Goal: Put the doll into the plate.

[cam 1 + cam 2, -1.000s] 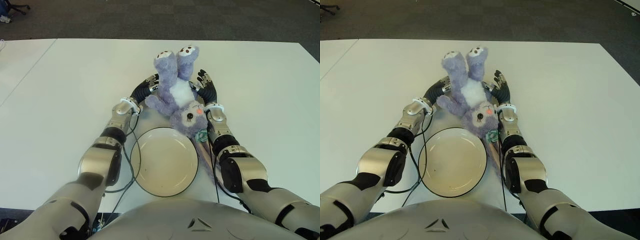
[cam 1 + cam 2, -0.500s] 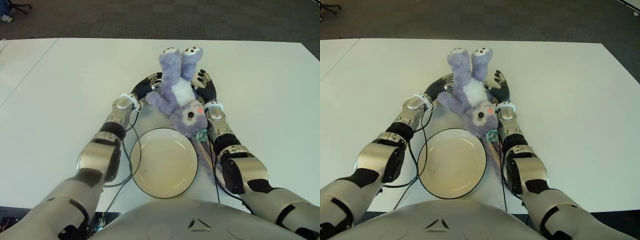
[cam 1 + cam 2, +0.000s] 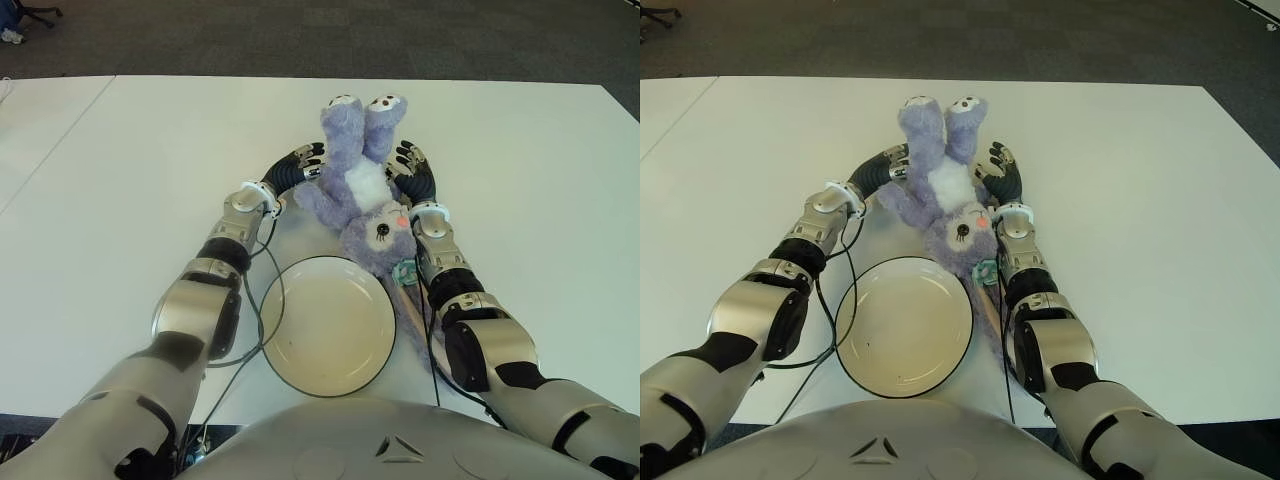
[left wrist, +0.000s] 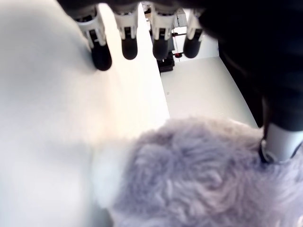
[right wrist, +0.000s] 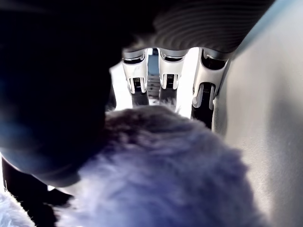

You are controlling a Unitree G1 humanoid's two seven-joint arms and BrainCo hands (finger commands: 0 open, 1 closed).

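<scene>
Left eye view shows no readable writing or brand mark on anything. A purple plush doll [image 3: 358,190] lies on the white tabletop [image 3: 120,180], its long axis running roughly from 12 o'clock to 6 o'clock: both feet stick up toward 12, and the head, with one black eye and a pink nose, points toward 6, just touching the far rim of the cream plate [image 3: 325,325]. None of its body lies inside the plate. A small teal tag or bow [image 3: 403,271] sits by the head at about 4 o'clock, and a long purple ear trails along the plate's 3 o'clock side.

The left robot hand [image 3: 290,170] is at the doll's 9 o'clock side; its wrist view shows the fingers [image 4: 129,46] extended straight above the fur, not wrapped around it. The right robot hand [image 3: 413,176] is at the doll's 3 o'clock side, with fingers [image 5: 165,87] spread open beside the plush, not wrapped around it. A dark cable [image 3: 262,300] loops along the plate's 9 o'clock edge.
</scene>
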